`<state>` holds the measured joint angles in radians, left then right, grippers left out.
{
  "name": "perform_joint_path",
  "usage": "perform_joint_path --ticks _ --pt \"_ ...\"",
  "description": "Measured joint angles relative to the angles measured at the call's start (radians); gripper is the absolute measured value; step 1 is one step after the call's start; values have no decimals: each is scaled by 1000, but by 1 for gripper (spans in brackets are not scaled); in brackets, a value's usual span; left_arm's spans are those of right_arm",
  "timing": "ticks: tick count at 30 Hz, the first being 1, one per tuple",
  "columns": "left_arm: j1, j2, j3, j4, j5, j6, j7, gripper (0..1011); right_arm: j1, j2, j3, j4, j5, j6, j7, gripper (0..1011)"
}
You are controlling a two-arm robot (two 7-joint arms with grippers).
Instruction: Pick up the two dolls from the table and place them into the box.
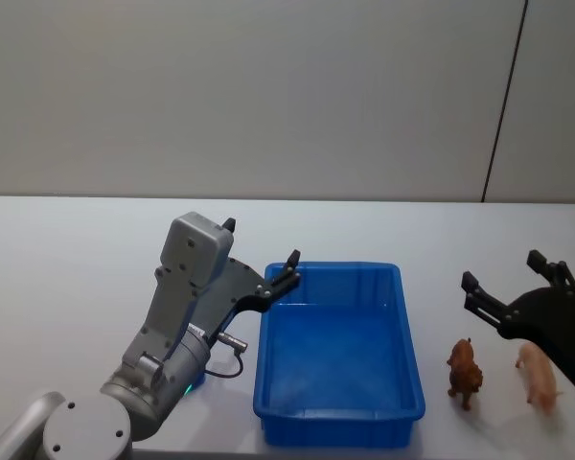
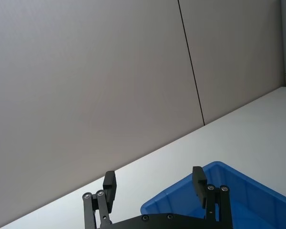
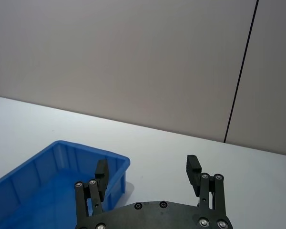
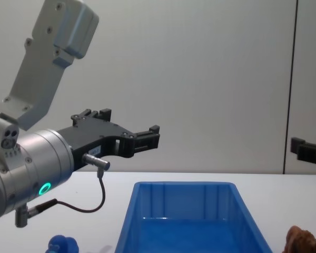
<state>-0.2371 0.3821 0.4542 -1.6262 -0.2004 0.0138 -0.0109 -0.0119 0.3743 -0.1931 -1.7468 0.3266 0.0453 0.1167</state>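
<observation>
Jaws stand apart on both: left gripper (image 1: 261,241) hovers at 10 o'clock of the large blue plastic bin (image 1: 337,416), right gripper (image 1: 501,270) at 3 o'clock by the fuzzy brown doll (image 1: 465,372); lumpy blue doll (image 4: 63,245) lies at 8 o'clock.

The left arm's grey casing fills the left of the frame, with a green ring lit on its round joint and a thin cable (image 4: 97,192) looping beneath. The left gripper (image 4: 127,124) reaches toward the middle, its black fingers (image 4: 147,138) spread apart and empty, above the far left corner of the box (image 4: 184,185). The box sits at lower centre on the white table (image 4: 113,187). A bright blue doll (image 4: 63,245) peeks up at the lower left edge and a brown doll (image 4: 303,241) at the lower right corner. A black part of the right gripper (image 4: 309,151) juts in at the right edge.
</observation>
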Motion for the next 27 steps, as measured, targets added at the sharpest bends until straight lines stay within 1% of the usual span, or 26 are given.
perform_joint_path --ticks 7,8,12,15,21,27 --pt "0 0 0 0 0 0 0 1003 -1 30 22 13 21 22 35 1001" --pt "0 0 0 0 0 0 0 1003 -3 39 28 17 24 28 43 1001" --pt "0 0 0 0 0 0 0 1003 -8 64 44 27 28 45 64 1001" --pt "0 0 0 0 0 0 0 1003 -11 75 52 33 28 53 72 1001" --pt "0 0 0 0 0 0 0 1003 -20 101 65 51 15 79 91 1001" --pt "0 0 0 0 0 0 0 1003 -26 117 72 67 -5 109 100 1001"
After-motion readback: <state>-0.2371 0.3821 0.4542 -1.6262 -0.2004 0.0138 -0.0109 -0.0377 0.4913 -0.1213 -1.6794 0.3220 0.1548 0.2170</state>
